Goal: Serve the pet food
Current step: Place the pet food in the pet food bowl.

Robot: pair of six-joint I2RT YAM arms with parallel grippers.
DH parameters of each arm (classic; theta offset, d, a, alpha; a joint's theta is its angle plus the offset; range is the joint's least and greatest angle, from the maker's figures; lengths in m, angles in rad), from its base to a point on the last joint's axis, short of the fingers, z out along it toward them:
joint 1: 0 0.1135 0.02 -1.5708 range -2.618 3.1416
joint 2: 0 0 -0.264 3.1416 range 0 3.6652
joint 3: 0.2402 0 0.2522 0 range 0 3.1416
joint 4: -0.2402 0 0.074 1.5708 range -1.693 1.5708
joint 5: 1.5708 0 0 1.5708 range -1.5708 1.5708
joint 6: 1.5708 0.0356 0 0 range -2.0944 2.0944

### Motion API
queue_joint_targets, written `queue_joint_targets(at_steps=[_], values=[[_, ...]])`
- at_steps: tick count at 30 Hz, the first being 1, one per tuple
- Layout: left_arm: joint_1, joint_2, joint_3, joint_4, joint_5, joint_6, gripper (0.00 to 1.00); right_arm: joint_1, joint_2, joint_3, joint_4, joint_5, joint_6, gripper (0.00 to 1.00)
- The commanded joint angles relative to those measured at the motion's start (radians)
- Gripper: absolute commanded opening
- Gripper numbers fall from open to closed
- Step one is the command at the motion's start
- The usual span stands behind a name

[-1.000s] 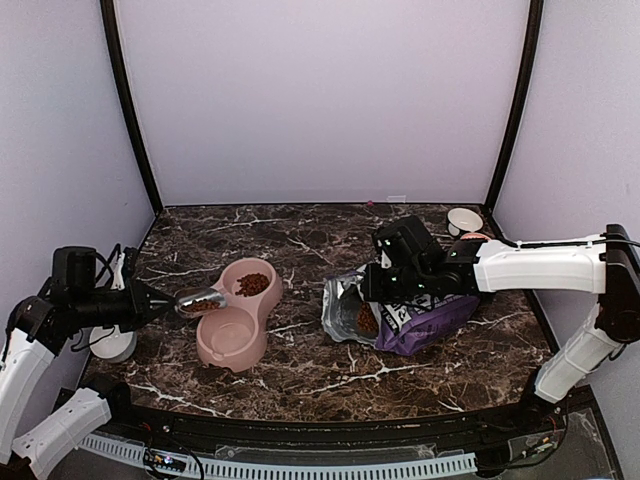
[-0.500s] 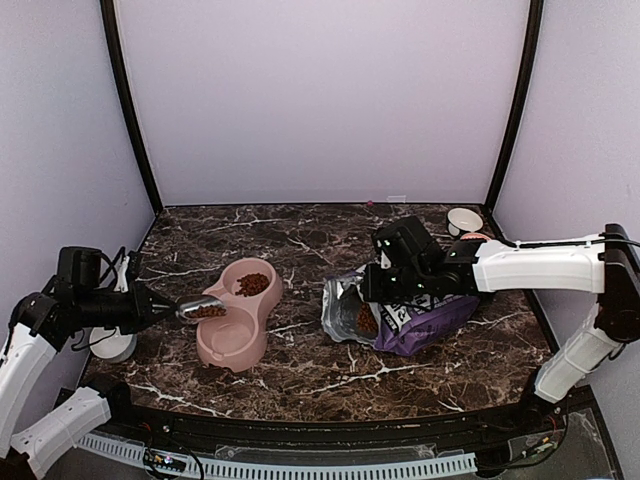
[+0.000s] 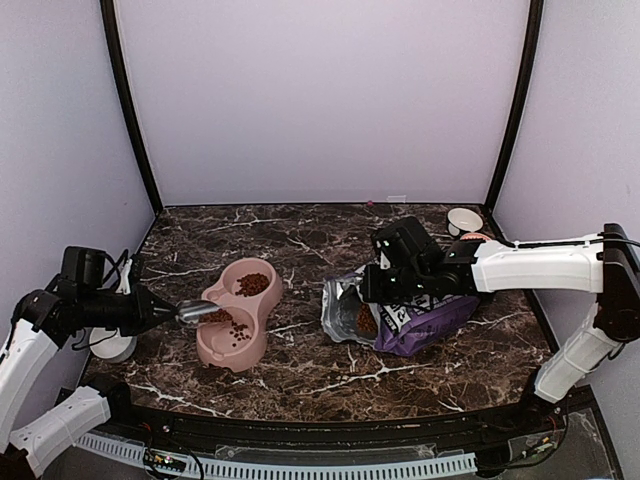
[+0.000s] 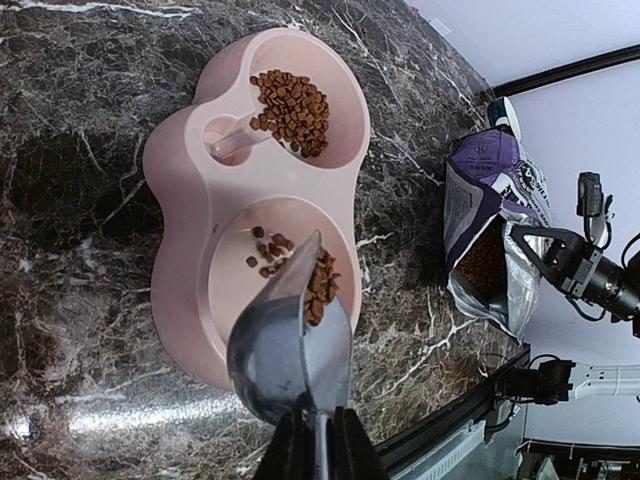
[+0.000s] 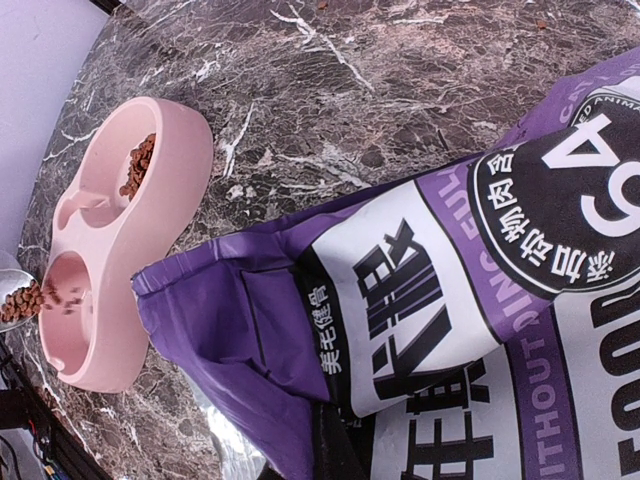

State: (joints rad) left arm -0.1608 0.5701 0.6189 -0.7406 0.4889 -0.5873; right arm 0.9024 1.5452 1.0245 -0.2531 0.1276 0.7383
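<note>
My left gripper (image 4: pixel 320 440) is shut on the handle of a metal scoop (image 4: pixel 290 350), tilted over the near compartment of the pink double bowl (image 4: pixel 175 190). Pet food (image 4: pixel 321 287) slides off the scoop's lip, and a few pellets (image 4: pixel 267 252) lie in that compartment. The far compartment holds a heap of kibble (image 4: pixel 292 108). In the top view the scoop (image 3: pixel 198 312) reaches over the bowl's (image 3: pixel 215 350) left side. My right gripper (image 3: pixel 375 280) is shut on the upper edge of the purple-and-white bag (image 3: pixel 430 320), whose mouth gapes toward the bowl with kibble (image 3: pixel 366 320) inside.
A small white bowl (image 3: pixel 464 220) stands at the back right corner. A white dish (image 3: pixel 112 345) sits at the table's left edge under my left arm. Dark marble lies between the pink bowl and the bag.
My left gripper tipped the scoop over the bowl's near compartment; pellets now lie in that compartment. The right arm and bag stayed still.
</note>
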Motion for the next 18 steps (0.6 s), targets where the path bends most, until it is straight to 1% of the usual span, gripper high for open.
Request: queue_joint_targets(at_steps=[1,18], values=[[0.004,0.005,0.031,-0.015,-0.009,0.024,0.00,-0.026,0.021,0.008,0.000,0.042,-0.007,0.00],[0.000,0.014,0.032,-0.032,-0.029,0.034,0.00,-0.026,0.011,-0.001,0.003,0.037,0.003,0.00]])
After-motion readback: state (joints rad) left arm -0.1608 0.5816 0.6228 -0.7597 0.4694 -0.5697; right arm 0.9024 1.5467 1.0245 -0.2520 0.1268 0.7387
